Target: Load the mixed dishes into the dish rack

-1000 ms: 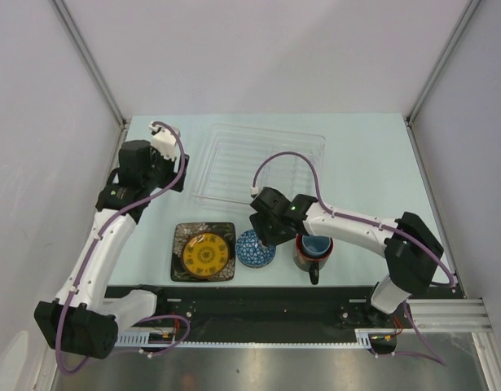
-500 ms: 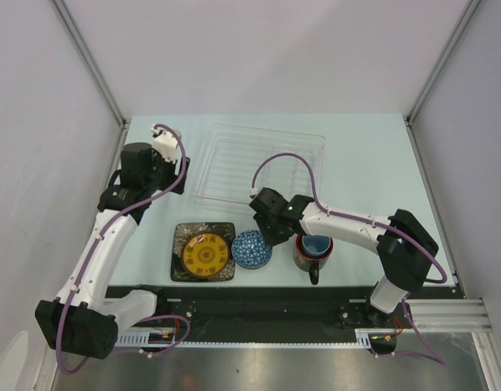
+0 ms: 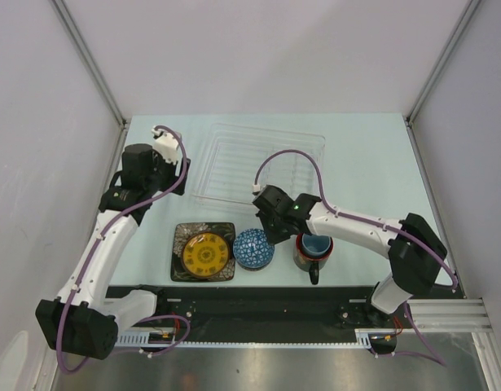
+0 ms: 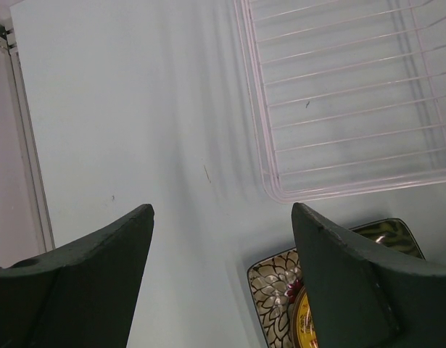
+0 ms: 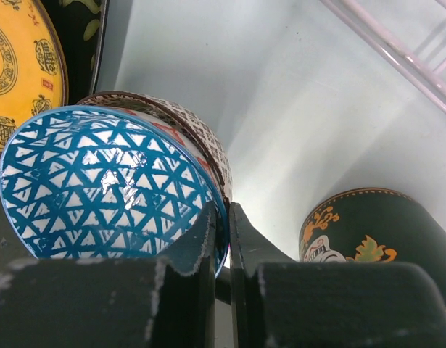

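Bowl update: the blue-white patterned bowl (image 3: 252,248) (image 5: 99,181) sits stacked on other bowls on the bench (image 3: 372,163) along the near edge. The right claw (image 3: 270,235) (image 5: 224,217) is on its rim at roughly 2 o'clock in the top view. From the wrist cam the two fingers are pressed together with the bowl's edge pinched between them, one inside the rim and one outside. The dark red-lined mug (image 3: 313,254) (image 5: 382,225) is just beside the bowl at 3 o'clock. The small round yellow plate (image 3: 206,254) rests on the black square floral plate (image 3: 179,271) at 9 o'clock. The dish rack (image 3: 234,163) (image 4: 353,109) lies at 12 o'clock of the bowl, apart from it. The left claw (image 3: 175,175) (image 4: 223,214) is spread wide over the bench, at 9 o'clock of the rack.
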You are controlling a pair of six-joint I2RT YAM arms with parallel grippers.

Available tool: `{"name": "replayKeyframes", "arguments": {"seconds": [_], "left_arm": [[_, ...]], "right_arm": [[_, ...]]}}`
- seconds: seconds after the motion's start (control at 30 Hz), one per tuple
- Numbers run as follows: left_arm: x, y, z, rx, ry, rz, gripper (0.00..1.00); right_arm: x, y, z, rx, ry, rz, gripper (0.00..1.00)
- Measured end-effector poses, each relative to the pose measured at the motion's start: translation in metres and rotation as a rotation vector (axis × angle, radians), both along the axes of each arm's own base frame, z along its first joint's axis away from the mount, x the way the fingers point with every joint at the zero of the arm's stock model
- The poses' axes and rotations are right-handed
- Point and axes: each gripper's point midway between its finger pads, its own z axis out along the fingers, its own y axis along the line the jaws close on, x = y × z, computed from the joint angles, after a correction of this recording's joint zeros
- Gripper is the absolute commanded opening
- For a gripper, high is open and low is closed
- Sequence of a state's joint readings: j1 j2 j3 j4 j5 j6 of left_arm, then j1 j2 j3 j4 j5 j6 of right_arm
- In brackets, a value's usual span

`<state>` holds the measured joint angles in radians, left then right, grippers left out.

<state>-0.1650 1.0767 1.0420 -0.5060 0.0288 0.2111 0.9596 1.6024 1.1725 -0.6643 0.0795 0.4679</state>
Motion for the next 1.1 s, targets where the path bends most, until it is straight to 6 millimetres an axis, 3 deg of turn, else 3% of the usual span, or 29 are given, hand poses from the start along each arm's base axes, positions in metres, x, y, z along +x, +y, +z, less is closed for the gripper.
{"name": "replayKeyframes", "arguments": {"seconds": [0.43,0.63,0.9,1.1], "left_arm": [[0.0,0.0,-0.002,-0.002,-0.007,0.0,0.82],[-0.003,0.001,-0.002,-0.002,-0.014,0.0,0.82],[-0.004,0.001,-0.001,-0.002,-0.021,0.001,0.82],[-0.005,0.002,-0.002,0.0,-0.022,0.002,0.82]], "right_arm": [[0.005,0.001,0.023,0.025,-0.012,0.02,0.0],[0.004,0.004,0.016,0.029,0.028,0.03,0.0],[-0.002,0.01,-0.017,-0.015,0.113,0.048,0.0],[-0.003,0.011,-0.017,-0.015,0.116,0.052,0.18]]}}
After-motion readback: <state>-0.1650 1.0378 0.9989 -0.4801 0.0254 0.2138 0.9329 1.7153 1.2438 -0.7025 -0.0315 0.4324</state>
